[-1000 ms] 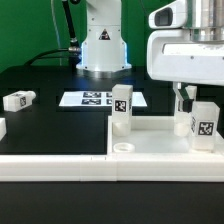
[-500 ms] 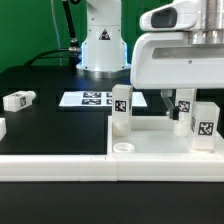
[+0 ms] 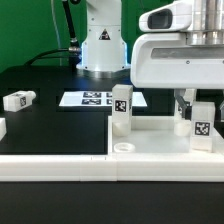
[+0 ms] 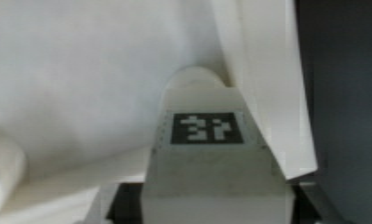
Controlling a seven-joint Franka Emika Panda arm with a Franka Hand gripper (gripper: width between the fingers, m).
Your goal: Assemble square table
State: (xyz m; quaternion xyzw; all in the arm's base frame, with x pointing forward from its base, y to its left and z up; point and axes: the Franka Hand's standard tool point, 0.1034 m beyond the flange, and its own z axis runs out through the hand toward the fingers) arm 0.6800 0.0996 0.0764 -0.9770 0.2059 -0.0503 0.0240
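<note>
The white square table top point(image 3: 160, 146) lies at the exterior view's right, with a round hole point(image 3: 123, 147) at its near corner. One white tagged leg point(image 3: 122, 108) stands upright on it. A second leg point(image 3: 202, 126) stands at its right corner. My gripper point(image 3: 192, 108) comes down from above and is shut on this second leg. In the wrist view the leg point(image 4: 209, 150) with its tag sits between my dark fingers point(image 4: 133, 202), and my gripper point(image 4: 215, 205) clamps both sides, over the top's rim point(image 4: 263, 70).
A loose leg point(image 3: 18, 100) lies on the black table at the exterior view's left, another point(image 3: 2, 128) at the left edge. The marker board point(image 3: 92, 99) lies in front of the robot base point(image 3: 102, 50). A long white bar point(image 3: 55, 165) edges the front.
My hand has turned about its vertical axis and closed on the right leg. The leg sits at the same height.
</note>
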